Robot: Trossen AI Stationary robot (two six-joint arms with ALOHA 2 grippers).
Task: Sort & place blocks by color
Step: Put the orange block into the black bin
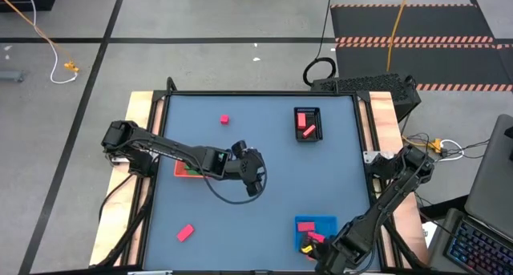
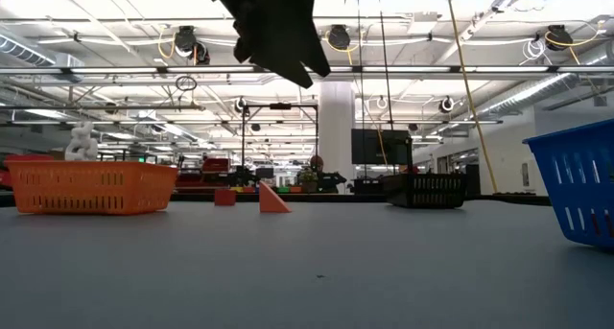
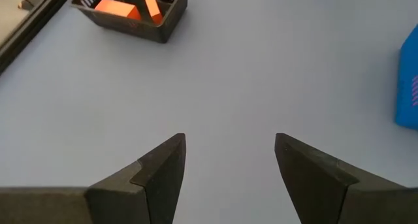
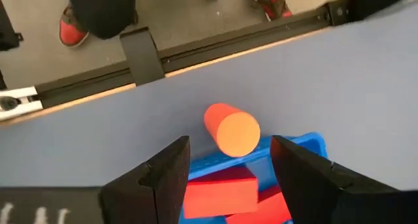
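**Well, most blocks are in trays, and a few are left**

Nearest to you, the right gripper (image 4: 230, 142) hangs over the blue tray (image 1: 327, 223) at the near edge of the table (image 1: 264, 147). Its fingers are wide apart and hold nothing. Red blocks (image 4: 219, 188) already lie in that tray. A round orange piece (image 4: 232, 129) leans on the tray's rim, just ahead of the fingers. I think it is not properly in yet.

On the near left, a flat pink block (image 1: 185, 232) lies alone on the table. You need to sort that one.

In the middle, the left gripper (image 3: 230, 140) hangs over bare table, close to a loose pink wedge. Its fingers are spread too, with nothing between them. Beside its arm sits the orange tray (image 1: 183, 171) with a green piece (image 1: 193, 170) in it.

Farther off, the black tray (image 1: 308, 124) has a couple of pink-red blocks in it. A small pink cube (image 1: 224, 119) sits loose to its left, so that one is left too.

Only the top view shows you the loose flat block, the small cube and all three trays at once. Only the right wrist view shows the round piece tipped on the rim, and a person's shoes (image 4: 72, 28) on the floor past the table. Only the low view shows the wedge (image 2: 273, 199), with the small cube farther across the table.
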